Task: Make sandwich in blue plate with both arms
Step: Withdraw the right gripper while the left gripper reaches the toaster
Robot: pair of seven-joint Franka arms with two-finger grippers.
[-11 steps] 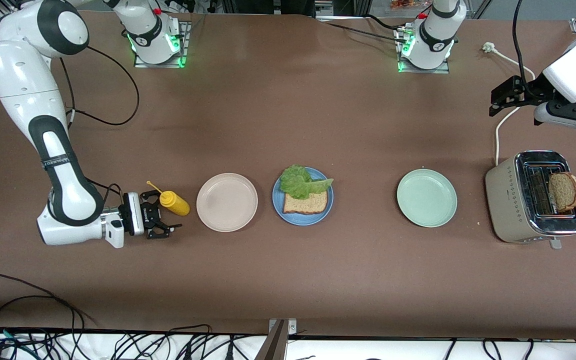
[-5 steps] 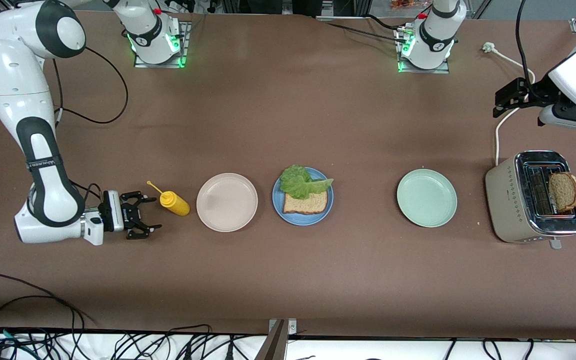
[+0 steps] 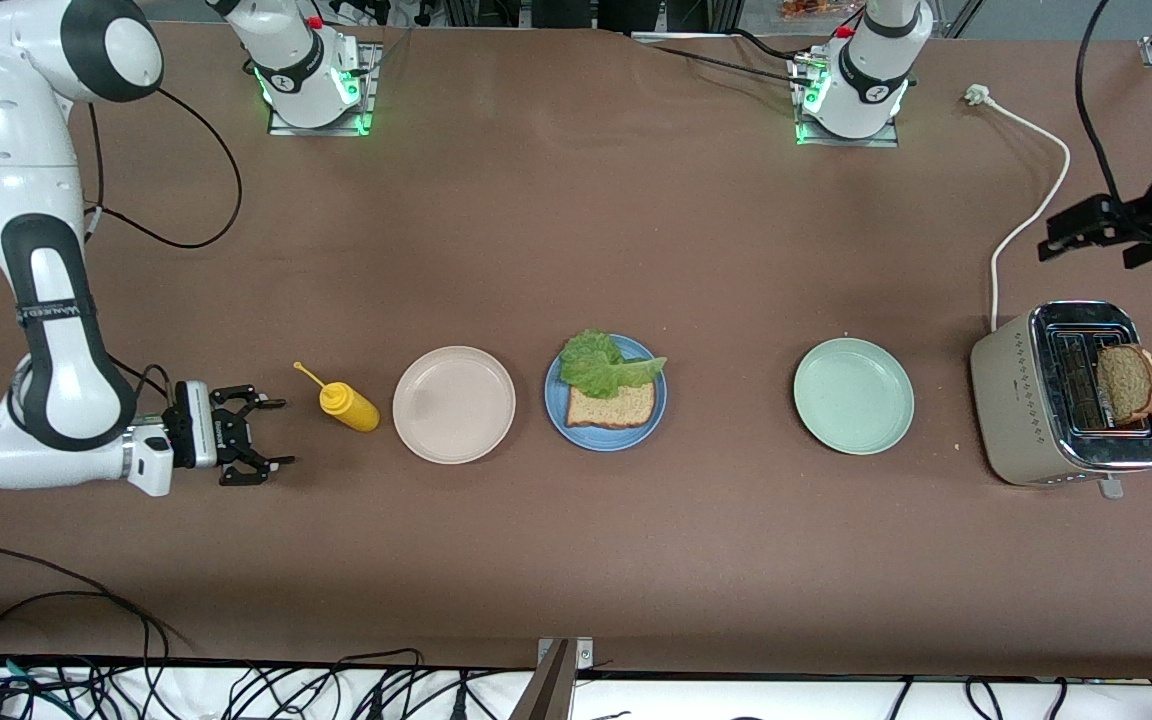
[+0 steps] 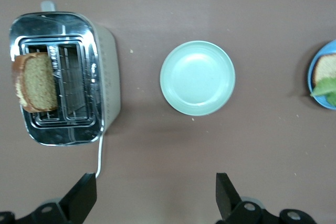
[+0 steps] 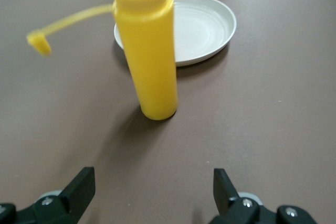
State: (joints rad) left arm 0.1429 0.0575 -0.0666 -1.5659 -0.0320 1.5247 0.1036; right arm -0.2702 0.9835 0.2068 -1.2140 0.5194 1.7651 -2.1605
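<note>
top slice: second bread slice stands upright in the toaster, at the left arm's end of the worktop, toward the front-camera edge
key relation: left gripper hangs over bare table just beside the toaster on the bases' side, so the slice lies toward the front camera and below it; left arm is clearly the nearer one
slice axis: broad face runs along the slot, crust edge sticking up (looks like a top-down pinch across the thin side)
left gripper state: fingers spread wide, nothing between
blue plate: mid-table, holds one bread slice with the lettuce leaf lying partly on it, partly over the rim; sandwich lacks its lid
right gripper: low, near the right arm's end of the table, jaws apart and empty, pointing at the yellow sauce bottle, a clear gap between them; right arm is drawing back from the bottle
bottle: upright, cap flipped off on its tether
surface: flat brown mat, matte
room: mint plate sits between toaster and blue plate, beige plate between the blue plate and the bottle; carry path over the mint plate looks open
</note>
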